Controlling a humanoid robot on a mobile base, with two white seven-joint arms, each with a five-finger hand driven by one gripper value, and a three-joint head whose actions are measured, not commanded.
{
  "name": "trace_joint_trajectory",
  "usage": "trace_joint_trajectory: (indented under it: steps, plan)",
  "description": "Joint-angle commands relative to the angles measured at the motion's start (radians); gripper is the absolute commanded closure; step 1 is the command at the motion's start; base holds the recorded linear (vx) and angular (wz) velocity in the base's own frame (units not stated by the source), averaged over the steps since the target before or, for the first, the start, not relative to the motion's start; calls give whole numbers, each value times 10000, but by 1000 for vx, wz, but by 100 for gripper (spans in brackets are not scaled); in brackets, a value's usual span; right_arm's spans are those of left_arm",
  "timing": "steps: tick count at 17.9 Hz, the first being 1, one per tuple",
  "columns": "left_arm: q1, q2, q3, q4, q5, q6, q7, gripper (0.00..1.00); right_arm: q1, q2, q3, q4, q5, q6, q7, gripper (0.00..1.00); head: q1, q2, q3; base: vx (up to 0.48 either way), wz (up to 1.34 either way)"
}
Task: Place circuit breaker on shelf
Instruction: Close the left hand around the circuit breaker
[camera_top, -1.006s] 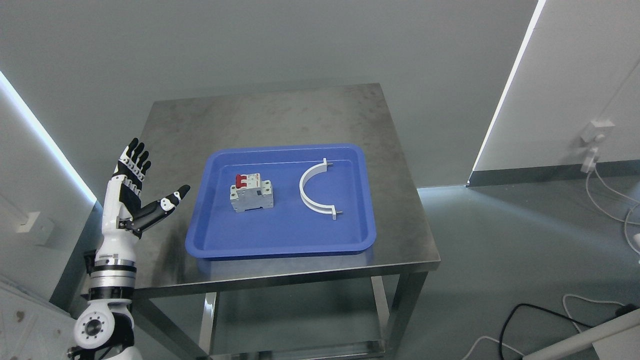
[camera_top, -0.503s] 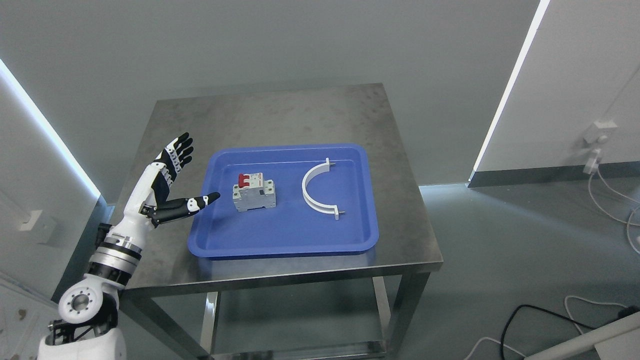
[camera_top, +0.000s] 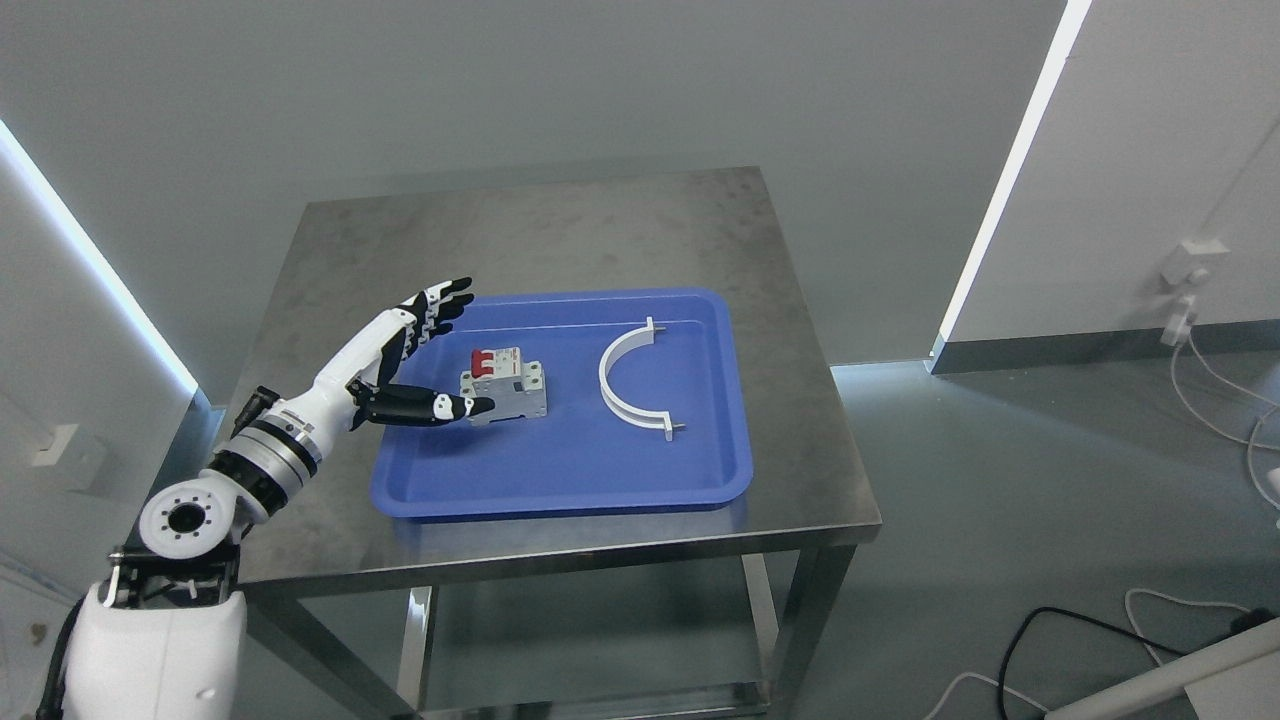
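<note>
Flanking boxy grey circuit breaker (camera_top: 504, 384): fingers (camera_top: 436, 303)

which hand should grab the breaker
Left. The left hand is open right beside the breaker in the tray, thumb at its near side. No right hand is in view.

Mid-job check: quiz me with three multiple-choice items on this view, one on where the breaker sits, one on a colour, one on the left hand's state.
1. Where is the circuit breaker?
A. in the blue tray
B. on the bare tabletop
C. in the hand

2. What colour are the breaker's switch levers?
A. green
B. red
C. yellow

3. What is the left hand doing?
A. clenched around the breaker
B. fingers spread, holding nothing
C. gripping the white curved bracket

Answers:
1 A, it rests on the tray floor, left of the bracket.
2 B, red levers show on its top.
3 B, thumb and fingers are spread open beside the breaker, nothing held.
</note>
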Motion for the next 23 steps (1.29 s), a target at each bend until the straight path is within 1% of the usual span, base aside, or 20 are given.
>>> trace_joint_trajectory:
  steps: [1, 3, 5, 8, 9, 11, 14, 16, 17, 19, 20, 21, 22, 23]
  plan:
    - [-241, 526, -1357, 37, -1467, 379, -289, 7, 1, -175, 199, 0, 0, 650, -7, 0, 0, 0, 0, 0, 0]
    - [-226, 510, -1342, 37, -1793, 595, -365, 11, 1, -175, 199, 0, 0, 650, -7, 0, 0, 0, 0, 0, 0]
    - [-211, 480, -1236, 129, -1916, 596, -534, 22, 1, -175, 199, 0, 0, 650, -7, 0, 0, 0, 0, 0, 0]
    - [-242, 281, -1067, 344, -2330, 565, -535, 34, 1, -175, 199, 0, 0, 650, -7, 0, 0, 0, 0, 0, 0]
    - [-272, 250, -1005, 359, -2330, 565, -535, 37, 1, -175, 199, 0, 0, 650, -7, 0, 0, 0, 0, 0, 0]
    - [-303, 82, -837, 421, -2330, 489, -519, 47, 1, -175, 199, 0, 0, 650, -7, 0, 0, 0, 0, 0, 0]
    - [-364, -241, -560, 467, -2346, 30, -458, 69, 1, -175, 199, 0, 0, 650, -7, 0, 0, 0, 0, 0, 0]
    - [-364, -303, -392, 528, -2346, -445, -549, 89, 1, -175, 199, 0, 0, 650, -7, 0, 0, 0, 0, 0, 0]
    - [-364, -333, -345, 589, -2346, -599, -550, 92, 1, -175, 199, 0, 0, 650, -7, 0, 0, 0, 0, 0, 0]
    - [-456, -653, 20, 605, -2331, -845, -428, 92, 1, -175, 199, 0, 0, 650, -7, 0, 0, 0, 0, 3, -6]
    - [-608, -1233, 676, 605, -2315, -1226, -260, 92, 1, -175, 199, 0, 0, 650, -7, 0, 0, 0, 0, 6, -12]
    - [-822, -2028, 1457, 575, -2285, -1700, 15, 92, 1, -175, 199, 0, 0, 650, -7, 0, 0, 0, 0, 11, -32]
    - [-961, -2123, 2209, 544, -2269, -2191, 291, 92, 1, -175, 199, 0, 0, 650, -7, 0, 0, 0, 0, 11, -32]
    - [-978, -2123, 2490, 528, -2239, -2697, 643, 92, 1, -175, 199, 0, 0, 650, -7, 0, 0, 0, 0, 0, 0]
